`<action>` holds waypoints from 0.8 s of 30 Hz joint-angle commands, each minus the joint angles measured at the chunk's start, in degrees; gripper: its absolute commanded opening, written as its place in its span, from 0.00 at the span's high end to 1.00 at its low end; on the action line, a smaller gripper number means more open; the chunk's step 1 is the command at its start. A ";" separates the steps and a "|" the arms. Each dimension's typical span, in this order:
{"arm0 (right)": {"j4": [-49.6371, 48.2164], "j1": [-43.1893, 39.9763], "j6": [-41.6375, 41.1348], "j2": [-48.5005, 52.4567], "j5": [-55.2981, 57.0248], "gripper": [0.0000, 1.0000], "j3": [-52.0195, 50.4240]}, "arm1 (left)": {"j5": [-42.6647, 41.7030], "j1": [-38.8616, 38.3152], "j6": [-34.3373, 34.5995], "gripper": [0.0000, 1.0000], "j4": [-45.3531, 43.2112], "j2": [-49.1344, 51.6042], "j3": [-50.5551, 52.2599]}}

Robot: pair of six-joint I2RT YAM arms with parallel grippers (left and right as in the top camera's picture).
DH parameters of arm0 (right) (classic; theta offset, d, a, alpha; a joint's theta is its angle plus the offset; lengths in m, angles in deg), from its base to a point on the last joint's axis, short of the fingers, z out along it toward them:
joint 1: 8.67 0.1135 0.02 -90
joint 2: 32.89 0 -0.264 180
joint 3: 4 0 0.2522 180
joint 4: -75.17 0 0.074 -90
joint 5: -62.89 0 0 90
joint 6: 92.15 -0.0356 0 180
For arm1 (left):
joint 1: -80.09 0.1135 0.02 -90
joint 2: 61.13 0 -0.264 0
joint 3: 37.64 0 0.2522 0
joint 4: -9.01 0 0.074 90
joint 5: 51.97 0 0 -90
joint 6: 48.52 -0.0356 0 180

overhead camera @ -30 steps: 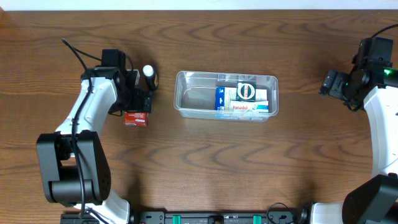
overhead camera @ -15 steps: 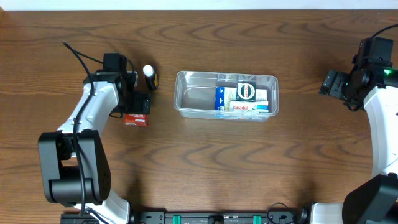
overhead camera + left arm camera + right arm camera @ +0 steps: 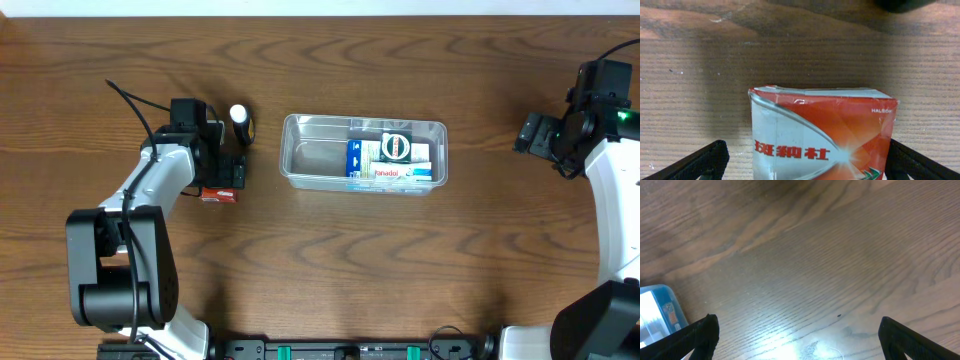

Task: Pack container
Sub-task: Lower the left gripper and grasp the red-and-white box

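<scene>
The container [image 3: 312, 158] is a clear shallow tub at the table's middle, with several small boxes and a round tin [image 3: 397, 146] in its right half. A red and white box [image 3: 218, 196] lies on the table to its left; the left wrist view shows it close up [image 3: 840, 120]. My left gripper [image 3: 224, 176] is open, and its fingers [image 3: 805, 162] straddle this box, the right finger close to its side. My right gripper [image 3: 528, 134] is open and empty over bare wood at the far right [image 3: 800, 340].
A small black and white bottle [image 3: 240, 121] lies just behind the left gripper, and its dark edge shows in the left wrist view [image 3: 905, 4]. The right wrist view shows a blue and clear corner [image 3: 657, 311] at its left edge.
My left gripper has moved a little down, coming closer over the red box. The right arm and the container have not moved.
</scene>
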 commanded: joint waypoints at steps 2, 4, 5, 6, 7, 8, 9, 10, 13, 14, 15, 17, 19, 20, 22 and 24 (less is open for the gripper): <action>0.07 -0.66 0.59 -0.17 0.59 0.01 0.28 | -0.22 -0.02 0.48 0.02 -0.90 0.44 0.57; 0.07 -0.66 0.59 -0.17 0.59 0.01 0.28 | -0.22 -0.02 0.48 0.02 -1.44 0.44 0.85; 0.07 -0.66 0.59 -0.17 0.59 0.01 0.28 | -0.22 -0.02 0.48 0.02 -1.62 0.44 1.03; 0.07 -0.66 0.59 -0.17 0.59 0.01 0.28 | -0.22 -0.02 0.48 0.02 -1.70 0.44 1.18; 0.07 -0.66 0.59 -0.17 0.59 0.01 0.28 | -0.22 -0.02 0.48 0.02 -1.90 0.44 1.49; 0.04 -0.66 0.59 -0.17 0.59 0.01 0.28 | -0.22 -0.02 0.48 0.02 -2.34 0.44 1.86; 0.07 -0.66 0.59 -0.17 0.59 0.01 0.28 | -0.22 -0.02 0.48 0.02 -2.86 0.44 2.32; 0.07 -0.66 0.59 -0.17 0.59 0.01 0.28 | -0.22 -0.02 0.48 0.02 -3.41 0.44 2.78; 0.07 -0.66 0.59 -0.17 0.59 0.01 0.28 | -0.22 -0.02 0.50 0.02 -4.66 0.44 4.22; 0.07 -0.66 0.59 -0.17 0.59 0.01 0.28 | -0.20 -0.02 0.50 0.01 -4.87 0.44 4.55; 0.07 -0.66 0.59 -0.17 0.59 0.01 0.28 | -0.17 -0.02 0.48 0.00 -5.03 0.44 4.79; 0.07 -0.66 0.59 -0.17 0.59 0.01 0.28 | -0.15 -0.02 0.48 0.04 -5.05 0.44 4.85; 0.07 -0.66 0.59 -0.17 0.59 0.01 0.28 | -0.17 -0.02 0.50 0.07 -5.51 0.44 4.85; 0.04 -0.66 0.59 -0.17 0.59 0.01 0.28 | -0.17 -0.02 0.50 0.14 -5.70 0.44 4.85; 0.07 -0.66 0.59 -0.17 0.59 0.01 0.28 | -0.17 -0.02 0.50 0.21 -5.90 0.44 4.83; 0.04 -0.66 0.59 -0.17 0.59 0.01 0.28 | -0.17 -0.02 0.50 0.22 -6.12 0.44 4.83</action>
